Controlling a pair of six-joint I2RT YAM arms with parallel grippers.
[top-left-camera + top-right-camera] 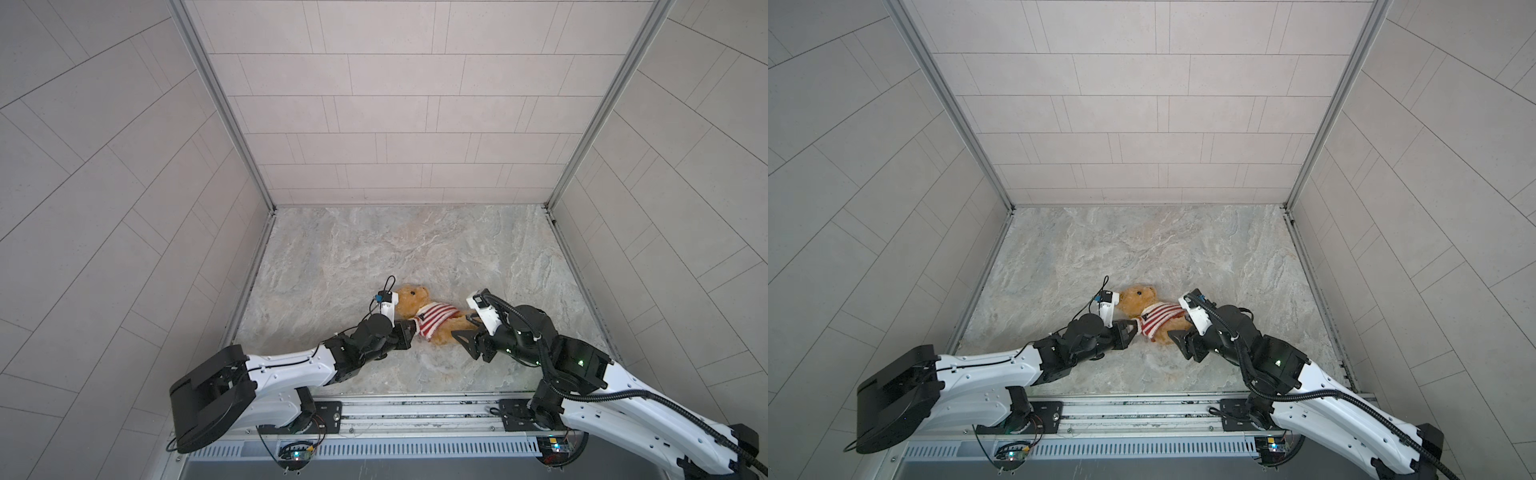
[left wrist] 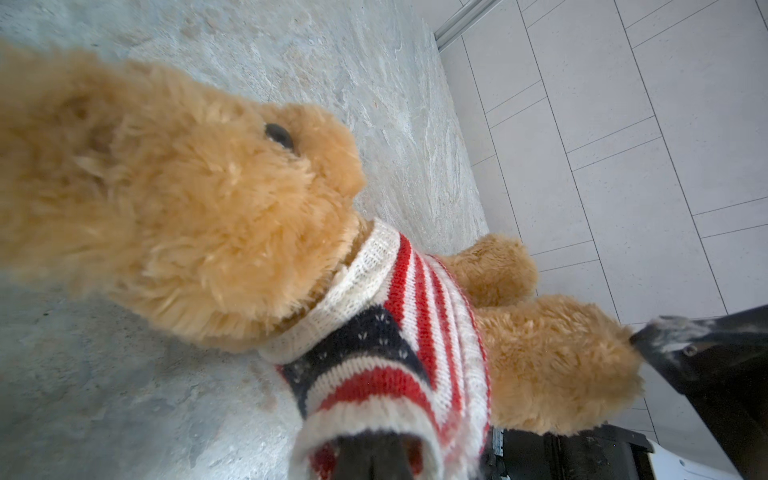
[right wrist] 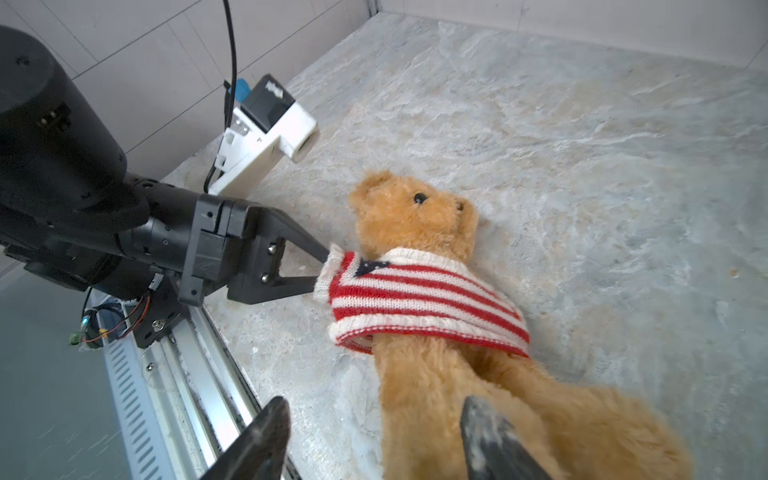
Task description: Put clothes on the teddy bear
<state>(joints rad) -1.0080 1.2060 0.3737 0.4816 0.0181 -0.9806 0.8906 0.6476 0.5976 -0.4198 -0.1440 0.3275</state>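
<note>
Golden-brown teddy bear [image 3: 415,216], lengthwise between my tools: legs toward right tool [image 3: 374,415], spread about one leg; left tool [image 3: 322,266] pinching sleeve of sweater [image 3: 419,299].

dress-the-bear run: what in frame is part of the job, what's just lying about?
Job:
teddy bear
striped sweater, on its torso
left gripper, shut on the sweater's sleeve
right gripper, jaws open at the bear's legs

Not job, only fixtures:
marble tabletop
front rail
tiled walls
</note>
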